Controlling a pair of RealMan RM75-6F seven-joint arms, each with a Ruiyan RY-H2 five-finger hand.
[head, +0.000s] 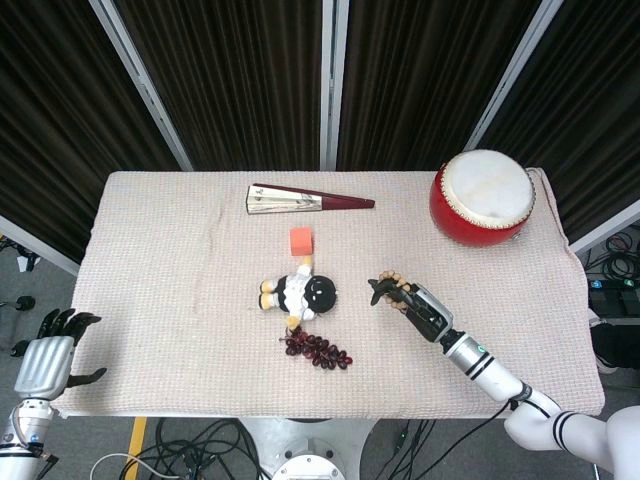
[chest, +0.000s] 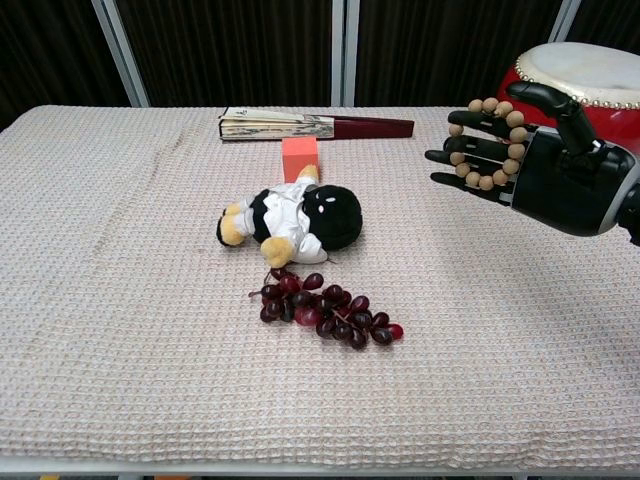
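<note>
My right hand (head: 410, 303) (chest: 535, 160) hovers above the cloth-covered table (head: 150, 260), right of the plush doll (head: 300, 293) (chest: 295, 217). It holds a ring of wooden beads (chest: 487, 142) (head: 392, 284), looped over its outstretched fingers. A bunch of dark red grapes (head: 318, 349) (chest: 325, 310) lies just in front of the doll. Behind the doll stands an orange block (head: 301, 240) (chest: 299, 157). My left hand (head: 48, 355) hangs off the table's near left corner, fingers apart, holding nothing.
A folded fan (head: 305, 201) (chest: 310, 125) lies at the back centre. A red drum (head: 483, 197) (chest: 580, 85) stands at the back right, close behind my right hand. Dark curtains close off the far side.
</note>
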